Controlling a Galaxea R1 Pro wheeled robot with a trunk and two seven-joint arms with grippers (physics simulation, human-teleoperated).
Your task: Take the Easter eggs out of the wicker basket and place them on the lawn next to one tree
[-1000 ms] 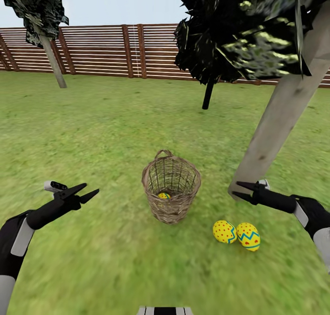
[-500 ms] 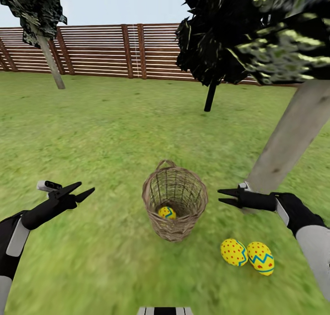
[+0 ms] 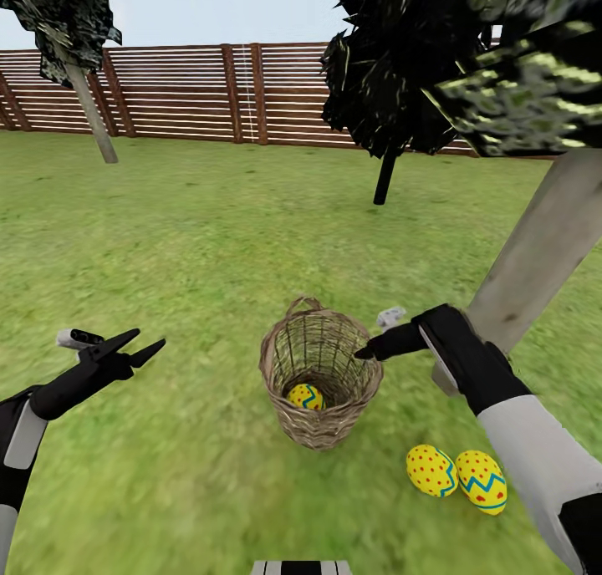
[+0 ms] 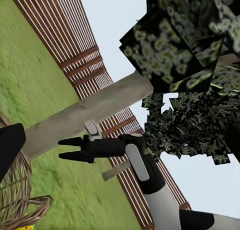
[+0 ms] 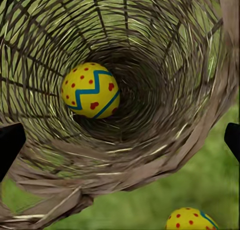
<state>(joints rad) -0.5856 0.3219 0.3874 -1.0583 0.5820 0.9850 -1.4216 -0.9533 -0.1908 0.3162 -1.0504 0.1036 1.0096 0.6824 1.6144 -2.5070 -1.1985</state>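
On the lawn (image 3: pixel 192 249), the open-weave wicker basket (image 3: pixel 320 373) is seen upright, mouth upward, one smooth yellow egg (image 5: pixel 91 90) lying inside. Two more eggs (image 3: pixel 456 476) lie beside the pale leaning trunk (image 3: pixel 535 257). Right gripper (image 3: pixel 365 353) is poised at the rim, fingers parted, empty; left gripper (image 3: pixel 144 346) spread, empty.

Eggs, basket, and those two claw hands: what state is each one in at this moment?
Egg in basket: lying at the bottom, not gripped.
Two eggs on lawn: side by side on the grass near the tree trunk.
Wicker basket: upright, one egg inside.
Right gripper: open, at the basket's rim, holding nothing.
Left gripper: open, holding nothing, away from the basket.
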